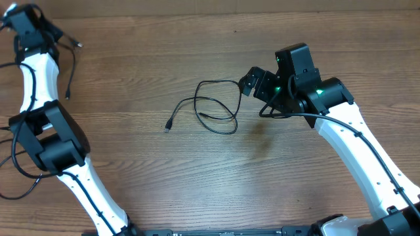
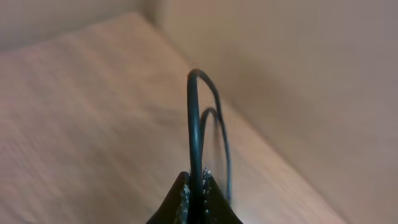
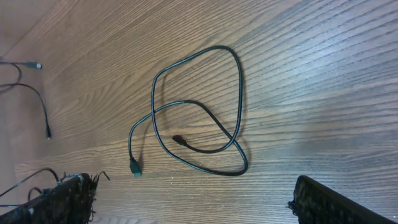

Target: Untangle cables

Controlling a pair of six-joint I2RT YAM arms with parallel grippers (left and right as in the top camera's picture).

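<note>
One thin black cable (image 1: pixel 216 108) lies in a crossed loop at the table's middle, its small plug (image 1: pixel 168 127) pointing left. In the right wrist view the same cable (image 3: pixel 239 81) lies ahead, with one plug (image 3: pixel 135 167) low on the left and its other end (image 3: pixel 178 140) inside the loop. My right gripper (image 1: pixel 248 84) hovers open just right of the loop, with nothing between its fingers (image 3: pixel 68 199). My left gripper (image 1: pixel 39 29) is at the far back left. There it (image 2: pixel 196 190) is shut on another black cable (image 2: pixel 193 124) that arches up from its tips.
More thin cable (image 1: pixel 71 62) trails right of the left gripper, with a metal-tipped plug (image 1: pixel 78 45) at one end. It shows at the right wrist view's left edge as a strand (image 3: pixel 42 106) and a plug (image 3: pixel 34 65). The table edge (image 2: pixel 249 124) runs close by the left gripper.
</note>
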